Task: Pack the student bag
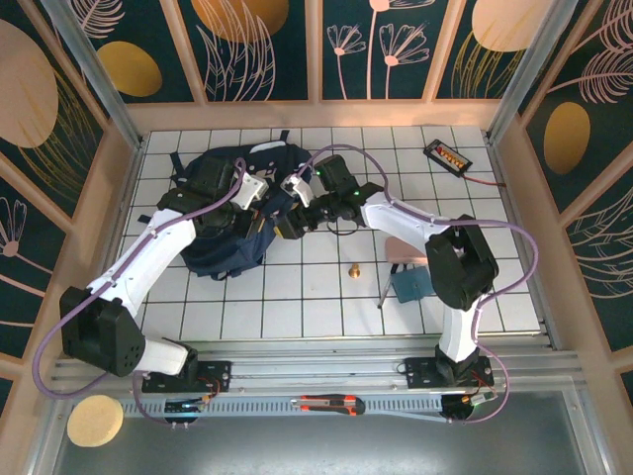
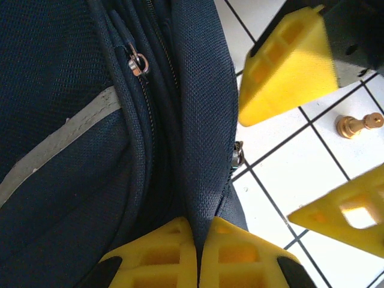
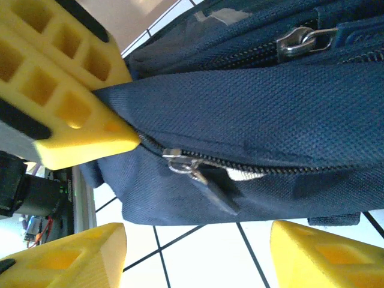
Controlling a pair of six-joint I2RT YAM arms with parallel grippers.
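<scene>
Student bag (image 1: pixel 226 255) lies far left on the table (image 1: pixel 297 307). Brass fitting (image 1: pixel 353 269) sits to its right, near centre. Small device (image 1: pixel 447 155) lies in the far right corner. Utility knife (image 1: pixel 331 404) rests on the near rail.

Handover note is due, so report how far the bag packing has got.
Done: nothing looks packed yet; the brass piece and the teal item lie on the table. In hand: left gripper pinches fabric of the student bag while the open right gripper sits by a zip pull. Left: open the zip, load items, close.
</scene>
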